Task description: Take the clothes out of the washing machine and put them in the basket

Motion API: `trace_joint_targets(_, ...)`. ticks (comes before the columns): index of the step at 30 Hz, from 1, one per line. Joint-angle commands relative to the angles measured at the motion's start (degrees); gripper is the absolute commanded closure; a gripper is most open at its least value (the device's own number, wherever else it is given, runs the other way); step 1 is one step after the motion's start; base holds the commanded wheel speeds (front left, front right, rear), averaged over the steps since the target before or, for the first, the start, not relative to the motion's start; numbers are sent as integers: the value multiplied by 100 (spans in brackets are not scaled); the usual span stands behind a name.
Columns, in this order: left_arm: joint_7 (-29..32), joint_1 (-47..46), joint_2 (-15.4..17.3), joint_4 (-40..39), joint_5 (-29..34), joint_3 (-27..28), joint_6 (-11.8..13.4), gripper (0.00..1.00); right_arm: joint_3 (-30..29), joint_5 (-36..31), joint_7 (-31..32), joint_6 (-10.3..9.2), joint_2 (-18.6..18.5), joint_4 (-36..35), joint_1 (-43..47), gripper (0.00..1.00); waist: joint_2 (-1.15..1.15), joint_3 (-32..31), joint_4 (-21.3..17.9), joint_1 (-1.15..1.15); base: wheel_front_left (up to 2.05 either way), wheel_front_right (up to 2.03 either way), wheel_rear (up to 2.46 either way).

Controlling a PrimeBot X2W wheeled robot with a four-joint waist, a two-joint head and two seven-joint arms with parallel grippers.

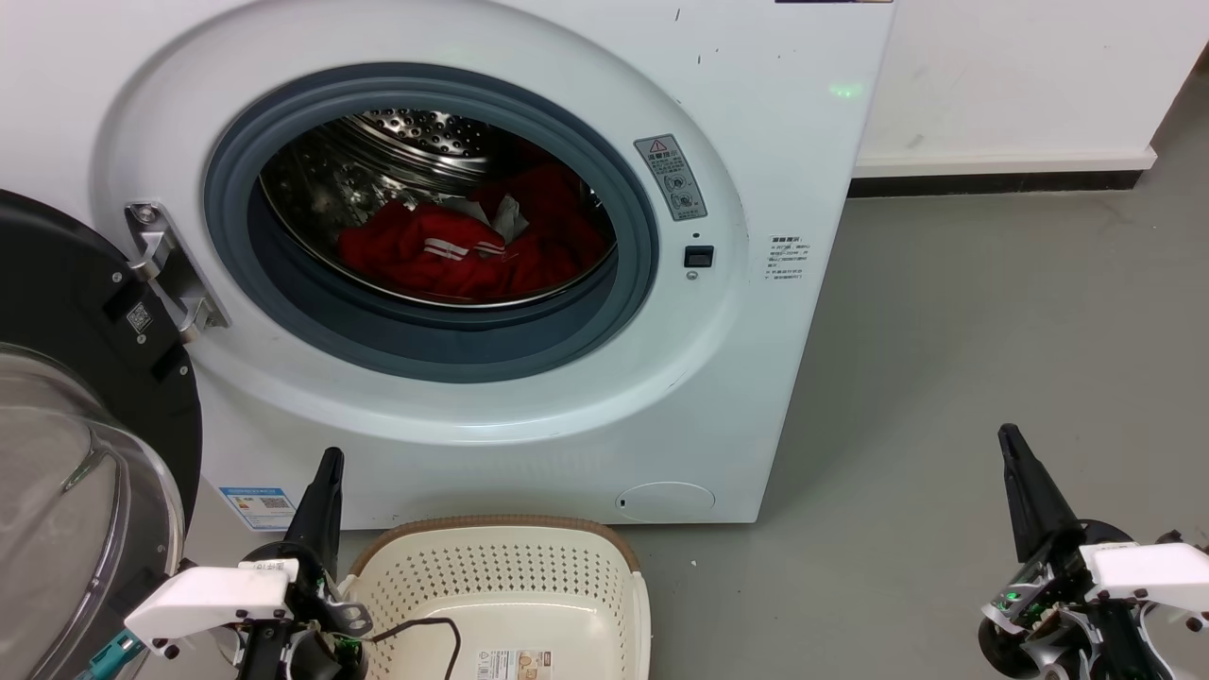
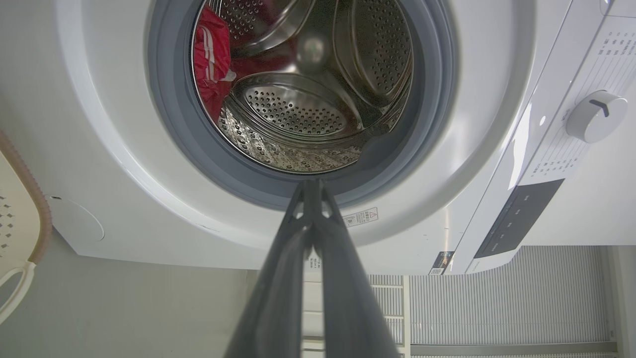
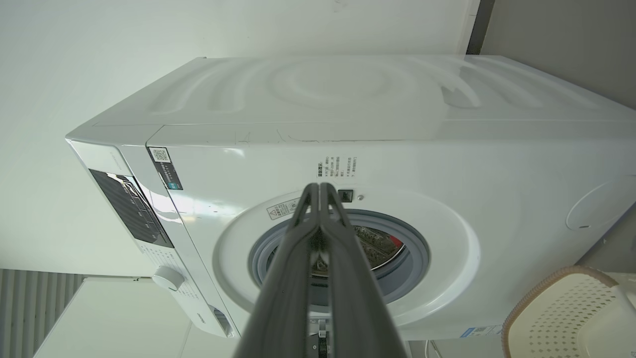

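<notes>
clothes (image 1: 416,263): heaped at drum (image 1: 416,132) bottom, near its front lip | soft, limp, likely light (may drag on seal (image 1: 425,335)); pinch raised fold by stripes (image 1: 461,248) | left gripper (image 1: 330,460), right gripper (image 1: 1009,436): clenched, empty | basket (image 1: 501,522): on floor (image 1: 945,378) below

A smooth grey floor (image 1: 992,331) with faint scuffs runs to a plain white wall (image 1: 1020,66). At the wall's foot, a white skirting board (image 1: 1001,162) sits above a dark strip (image 1: 992,183). The left wrist view shows a pale ribbed panel (image 2: 507,293). The right wrist view shows a dark grey stretch of floor. The light is soft and even.
</notes>
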Motion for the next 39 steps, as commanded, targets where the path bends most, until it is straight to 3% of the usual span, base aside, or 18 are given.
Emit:
trace_joint_targets(1,6,-58,-6,5,10,9,-16,100,0,-27,5,-2,12,9,-72,100,0,0,0,0,0,0,0)
trace_joint_targets(25,6,-58,-6,5,9,8,-16,100,1,-26,4,-2,12,9,-73,100,0,0,0,0,0,0,0)
trace_joint_targets(26,-3,0,-1,0,0,0,0,0,0,-1,-2,0,0,1,0,0,0,0,0,0,0,0,0)
trace_joint_targets(33,-99,143,-20,69,94,-19,2,0,6,-74,-98,-1,12,99,141,0,0,2,-1,0,0,0,0)
trace_joint_targets(39,-273,168,-18,-132,673,44,63,0,-44,-655,-272,-1,11,-97,196,0,0,11,-7,0,0,0,0)
